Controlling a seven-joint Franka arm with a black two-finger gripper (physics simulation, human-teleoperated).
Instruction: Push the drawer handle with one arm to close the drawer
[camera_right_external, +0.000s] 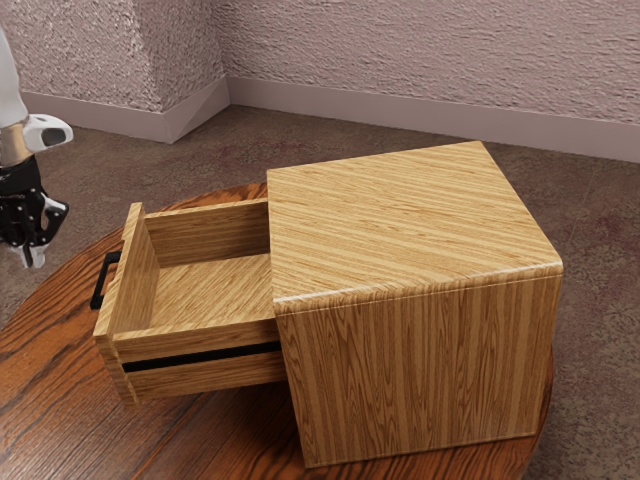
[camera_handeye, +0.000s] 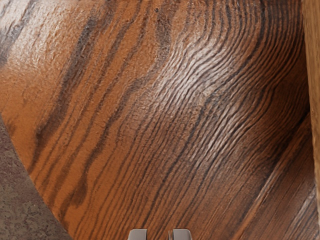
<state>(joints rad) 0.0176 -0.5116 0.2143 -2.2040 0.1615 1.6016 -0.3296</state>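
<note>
And the drawer stands well out of its wooden cabinet on the table, empty, its black bar handle facing the exterior view's left. Out beyond it hangs the tool, apart from the handle, released and gripping nothing: the wrist view has its fingertips parted, with table grain between them.

Now, the danger! The tool looks a touch off the handle's line, so a drive from here could slide past the bar and miss, or strike the drawer front near a corner. Push off-centre and the drawer may skew and bind on its black side rail. Come in too high and the tool could pass over the front's top edge into the open drawer; those parted tips might even straddle the bar and snag. Shove too hard, and a jammed drawer could send the whole cabinet skating across the table. Ease off early, and it likely stops short of closed.

Brands, labels? No writing I can read on cabinet, drawer or tool.
</note>
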